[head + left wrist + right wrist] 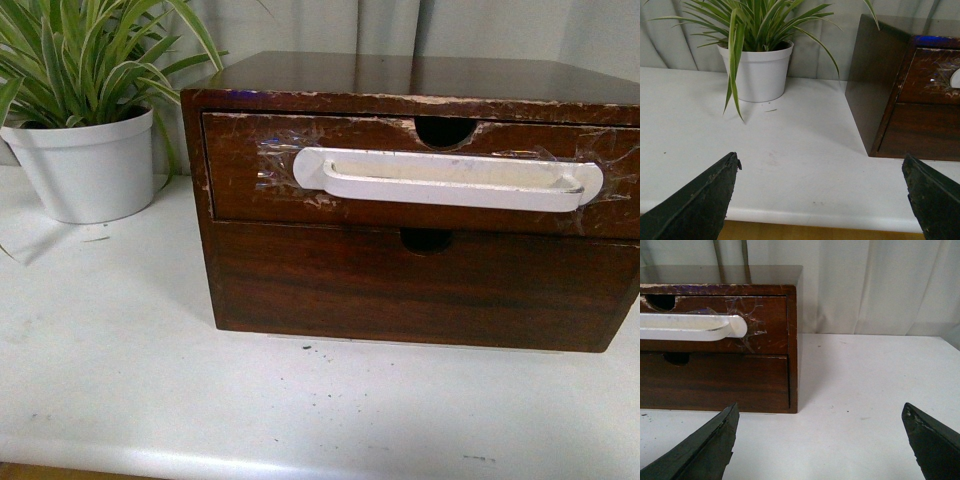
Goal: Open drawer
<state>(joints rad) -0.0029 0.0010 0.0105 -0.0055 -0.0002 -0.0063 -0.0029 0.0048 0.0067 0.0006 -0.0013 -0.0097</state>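
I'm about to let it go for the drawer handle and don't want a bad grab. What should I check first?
1. Drawer shut, front unblocked: ok.
2. White bar handle reachable, nothing in front of it: ok.
3. Right gripper open and empty, short of the handle: ok.
4. Left gripper open and empty: ok.
5. Plant pot clear of the drawer's path: ok, it stands off to the side.
6. Tape holds the handle under a pull: cannot tell.

**Layout, front view**

Chest [420, 75] sits on table [150, 380], centre to right of frame. Upper slot holds drawer [250, 165], with handle [450, 180] across its front and second drawer [400, 290] directly below. Potted plant [90, 165] is upper left, beside chest. Curtain [400, 25] is behind both.
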